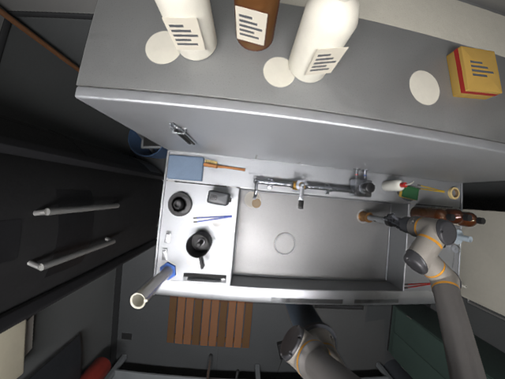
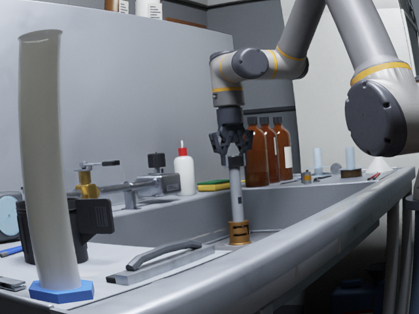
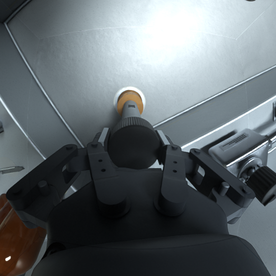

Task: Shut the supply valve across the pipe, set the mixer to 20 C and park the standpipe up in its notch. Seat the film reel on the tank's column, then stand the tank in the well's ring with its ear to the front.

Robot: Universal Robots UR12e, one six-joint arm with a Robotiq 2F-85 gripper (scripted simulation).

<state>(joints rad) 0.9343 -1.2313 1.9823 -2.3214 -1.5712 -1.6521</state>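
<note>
The standpipe [image 2: 236, 192], a grey tube with a black knurled cap [image 3: 134, 145] and a brass collar [image 2: 239, 232], stands upright at the right end of the sink well. My gripper [image 2: 231, 153] comes down on it from above, its two fingers spread open on either side of the cap [image 3: 134, 144]. Along the back ledge run the brass supply valve with its black lever [image 2: 88, 175] and the mixer block with a black knob [image 2: 156, 160]. The black tank [image 1: 199, 243] and the film reel [image 1: 180, 202] sit on the left drainboard. The ring [image 1: 284, 243] marks the well floor.
Three amber bottles [image 2: 267, 152] stand just behind the gripper, with a white squeeze bottle [image 2: 184, 172] and a sponge [image 2: 215, 185] on the ledge. A tall white cylinder on a blue base [image 2: 45, 169] and a grey handle bar [image 2: 162, 258] occupy the drainboard front.
</note>
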